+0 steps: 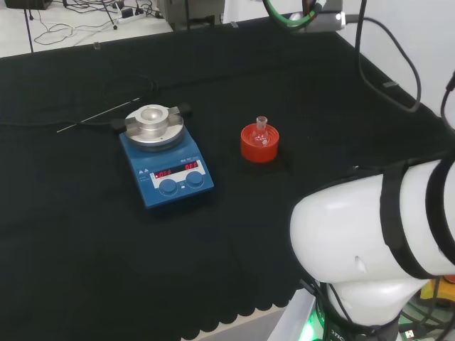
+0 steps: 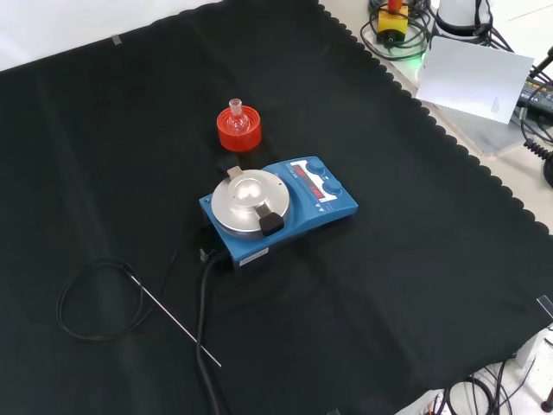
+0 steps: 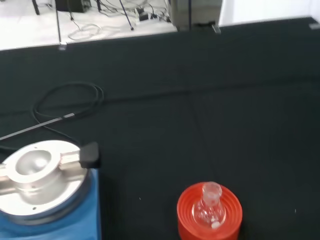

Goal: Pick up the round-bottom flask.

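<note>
A small clear round-bottom flask (image 1: 261, 132) stands upright in a red ribbed ring stand (image 1: 259, 145) on the black cloth, right of the blue stirrer in the head view. In the front view the flask (image 2: 237, 118) and its stand (image 2: 238, 132) sit just beyond the stirrer. The wrist view looks down on the flask (image 3: 210, 207) in the stand (image 3: 210, 212) from some way off, with nothing touching it.
A blue magnetic stirrer (image 1: 166, 160) with a round metal top plate (image 2: 251, 201) stands beside the stand. Its black cable (image 2: 95, 298) loops over the cloth with a thin metal rod (image 2: 173, 318). The arm's white links (image 1: 377, 234) stand at the head view's right.
</note>
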`<act>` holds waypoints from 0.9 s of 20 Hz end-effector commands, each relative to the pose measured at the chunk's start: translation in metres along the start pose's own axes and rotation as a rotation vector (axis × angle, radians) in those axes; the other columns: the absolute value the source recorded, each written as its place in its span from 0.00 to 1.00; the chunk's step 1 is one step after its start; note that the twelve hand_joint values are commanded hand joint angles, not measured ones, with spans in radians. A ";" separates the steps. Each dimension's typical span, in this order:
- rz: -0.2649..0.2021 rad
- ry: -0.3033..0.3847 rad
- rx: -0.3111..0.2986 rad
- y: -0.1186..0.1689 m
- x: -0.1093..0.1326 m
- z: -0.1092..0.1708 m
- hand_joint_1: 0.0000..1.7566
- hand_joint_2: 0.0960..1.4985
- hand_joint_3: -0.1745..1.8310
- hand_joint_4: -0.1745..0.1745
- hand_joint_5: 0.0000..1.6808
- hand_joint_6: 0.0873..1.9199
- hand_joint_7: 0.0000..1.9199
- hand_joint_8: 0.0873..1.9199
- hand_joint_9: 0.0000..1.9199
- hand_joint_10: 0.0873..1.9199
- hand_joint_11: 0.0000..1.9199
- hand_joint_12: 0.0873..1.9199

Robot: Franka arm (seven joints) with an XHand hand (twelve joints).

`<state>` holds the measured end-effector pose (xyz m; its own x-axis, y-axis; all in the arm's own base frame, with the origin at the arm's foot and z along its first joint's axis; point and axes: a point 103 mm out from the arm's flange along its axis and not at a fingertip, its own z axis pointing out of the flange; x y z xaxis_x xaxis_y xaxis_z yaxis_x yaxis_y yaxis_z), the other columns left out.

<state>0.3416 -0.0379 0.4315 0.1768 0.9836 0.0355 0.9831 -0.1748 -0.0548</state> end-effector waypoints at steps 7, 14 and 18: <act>0.100 0.164 0.131 0.063 -0.057 0.131 0.29 0.74 0.19 0.50 0.30 0.11 0.07 0.26 0.15 0.31 0.00 0.68; 0.108 0.210 0.178 0.082 -0.059 0.190 0.39 0.56 0.29 0.48 0.31 0.04 0.08 0.28 0.16 0.31 0.00 0.70; 0.104 0.202 0.180 0.086 -0.054 0.215 0.41 0.50 0.32 0.48 0.31 0.02 0.09 0.28 0.18 0.32 0.00 0.71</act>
<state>0.3954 -0.0908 0.2529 0.2850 0.9405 0.1850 0.9367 -0.2323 -0.2621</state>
